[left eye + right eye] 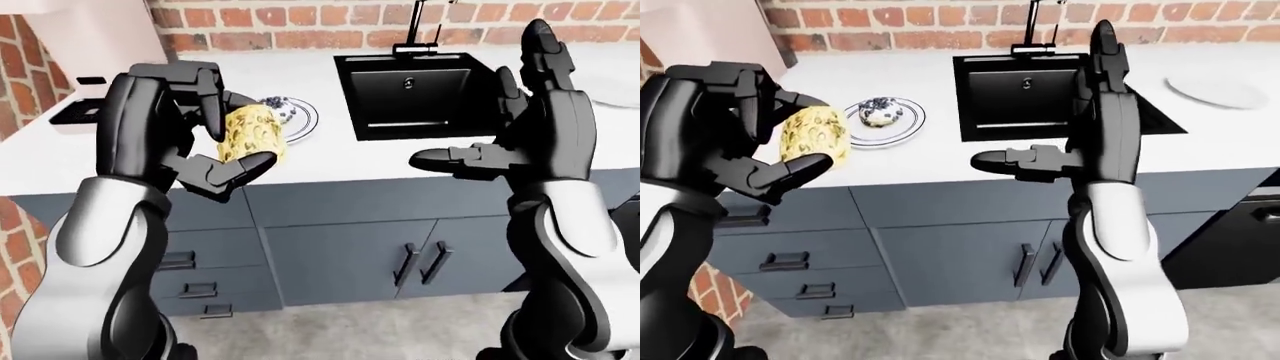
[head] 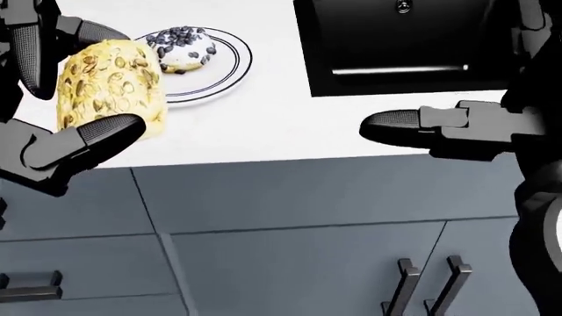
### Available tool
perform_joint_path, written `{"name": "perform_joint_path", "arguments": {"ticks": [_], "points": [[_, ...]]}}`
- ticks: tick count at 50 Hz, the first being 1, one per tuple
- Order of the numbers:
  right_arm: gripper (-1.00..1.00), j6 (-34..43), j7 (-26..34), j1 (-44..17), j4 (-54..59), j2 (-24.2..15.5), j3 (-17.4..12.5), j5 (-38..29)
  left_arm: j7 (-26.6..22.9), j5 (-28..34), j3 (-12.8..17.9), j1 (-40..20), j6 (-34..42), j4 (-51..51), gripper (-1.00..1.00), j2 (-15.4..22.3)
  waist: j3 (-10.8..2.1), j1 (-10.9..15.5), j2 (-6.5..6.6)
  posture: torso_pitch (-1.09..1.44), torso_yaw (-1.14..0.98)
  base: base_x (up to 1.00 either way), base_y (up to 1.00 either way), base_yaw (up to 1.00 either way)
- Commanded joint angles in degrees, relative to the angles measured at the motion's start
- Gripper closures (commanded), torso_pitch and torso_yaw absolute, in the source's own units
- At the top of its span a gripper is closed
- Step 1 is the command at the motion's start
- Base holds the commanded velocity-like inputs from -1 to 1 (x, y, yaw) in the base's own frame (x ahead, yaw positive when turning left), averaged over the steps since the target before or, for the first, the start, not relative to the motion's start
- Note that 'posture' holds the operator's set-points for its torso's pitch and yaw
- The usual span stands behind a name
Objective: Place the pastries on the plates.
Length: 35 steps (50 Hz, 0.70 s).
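The robot's left hand [image 2: 61, 112] grips a seeded yellow pastry [image 2: 110, 89], an upright, rounded loaf shape with a rough crust studded with pale seeds. One dark ribbed finger [image 2: 97, 135] presses under its lower edge and others curl over its top left, so the pastry sits clamped between them, lifted off the counter.

The right hand [image 1: 1060, 161] is empty, its fingers spread open, one pointing toward the left hand and the rest upright.

Past the left fingers, a white plate with thin dark rings [image 2: 230, 69] lies on the smooth white counter [image 2: 263, 125], already carrying a round iced pastry dotted with dark chips [image 2: 180, 49]. Beyond the right fingers is a black rectangular sink [image 1: 1040, 90], and further right of them a second white plate [image 1: 1218, 91] that looks bare.

The step in hand appears to be carrying the seeded pastry; the next move likely calls for travelling right to that plate
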Motion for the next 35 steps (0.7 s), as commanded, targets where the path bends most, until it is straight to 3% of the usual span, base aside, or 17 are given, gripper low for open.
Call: {"name": "perform_joint_path", "arguments": {"ticks": [1,4,7,9,10,11,12,17,20,22,25,29,31,32,33,34,35], "points": [[-1.00,-1.8,0.6,-1.3,-0.5,-0.6,0.5,-0.8,0.3,0.1,1.1,-1.4,-1.7,-1.2,1.00,0.6,-1.66,-0.8,1.10,0.05,0.00,0.21,-0.46,0.00],[-1.00,-2.1,1.3,-1.3,-0.3,-0.2,0.8,-1.6,0.7,-0.2,1.4,-1.3,-2.2,-0.9,1.00,0.9,-2.48,-1.0,1.91,0.05,0.00,0.22,-0.47,0.00],[-1.00,-2.1,2.1,-1.1,-0.8,-0.1,1.1,-2.3,1.1,-0.3,1.1,-1.1,-2.5,-0.8,1.00,1.0,-1.29,-0.3,-0.31,0.05,0.00,0.27,-0.46,0.00],[-1.00,-2.0,2.4,-1.2,-1.0,0.1,1.1,-2.6,1.2,-0.4,1.1,-1.1,-2.7,-0.8,1.00,1.0,-1.72,0.1,-3.53,0.05,0.00,0.38,-0.46,0.00],[-1.00,-1.9,2.6,-1.1,-1.0,0.2,1.0,-2.7,1.2,-0.3,1.0,-1.0,-2.9,-0.7,1.00,1.1,-2.64,-0.3,-6.99,0.05,0.00,0.38,-0.46,0.00],[-1.00,-2.0,2.9,-1.1,-1.3,0.0,1.3,-3.0,1.1,-0.3,1.0,-0.9,-3.0,-0.8,1.00,1.1,-1.13,-0.3,-4.72,0.05,0.00,0.38,-0.47,0.00],[-1.00,-1.8,3.1,-1.1,-1.4,0.0,1.4,-3.4,1.2,-0.4,1.1,-0.9,-2.9,-0.9,1.00,1.0,-1.13,-0.2,-4.86,0.05,0.00,0.49,-0.55,0.00],[-1.00,-1.8,3.3,-1.2,-1.3,0.7,1.0,-3.6,1.3,-0.6,1.2,-1.0,-2.8,-1.1,1.00,1.3,0.23,-1.4,-0.64,0.05,0.00,0.53,-0.61,0.00],[-1.00,-1.7,3.3,-1.5,-1.2,0.9,1.1,-3.6,1.4,-0.7,1.2,-1.1,-2.7,-1.0,1.00,1.3,-0.59,-1.6,3.05,0.05,0.00,0.53,-0.61,0.00],[-1.00,-1.9,3.4,-1.5,-1.2,0.9,1.2,-3.8,1.4,-0.7,1.0,-1.0,-2.9,-0.9,1.00,1.2,-0.49,-1.4,2.53,0.05,0.00,0.54,-0.61,0.00],[-1.00,-1.9,3.4,-1.5,-1.0,0.9,1.3,-3.9,1.5,-0.6,1.0,-1.0,-3.0,-0.9,1.00,1.1,-2.41,-1.5,2.80,0.05,0.00,0.53,-0.61,0.00],[-1.00,-1.9,3.6,-1.8,-0.9,0.9,1.3,-4.0,1.3,-0.9,1.4,-0.9,-2.6,-1.5,1.00,1.3,-2.16,-0.8,0.98,0.05,0.00,0.52,-0.61,0.00],[-1.00,-1.9,3.6,-1.8,-0.9,1.0,1.3,-4.1,1.2,-1.2,1.7,-0.8,-2.2,-1.9,1.00,1.5,-2.61,-0.5,-1.09,0.05,0.00,0.52,-0.61,0.00],[-1.00,-1.8,3.6,-1.8,-0.9,1.0,1.3,-4.1,1.2,-1.5,2.1,-0.9,-1.9,-2.1,1.00,1.5,-3.17,-0.6,-2.94,0.05,0.00,0.52,-0.61,0.00],[-1.00,-1.7,3.6,-2.1,-0.9,1.1,1.2,-4.0,1.2,-1.6,2.3,-1.0,-1.7,-2.2,1.00,1.7,-4.12,-1.1,-6.24,0.05,0.00,0.52,-0.61,0.00],[-1.00,-1.5,3.6,-2.2,-0.9,0.9,1.2,-4.1,1.2,-1.7,2.4,-1.1,-1.9,-2.0,1.00,1.9,-2.69,-1.6,-4.02,0.05,0.00,0.52,-0.60,0.00],[-1.00,-1.5,3.6,-2.4,-0.8,0.9,1.2,-4.1,1.2,-1.9,2.4,-1.1,-1.8,-2.0,1.00,2.0,-1.17,-1.3,-4.88,0.05,0.00,0.52,-0.61,0.00]]}}
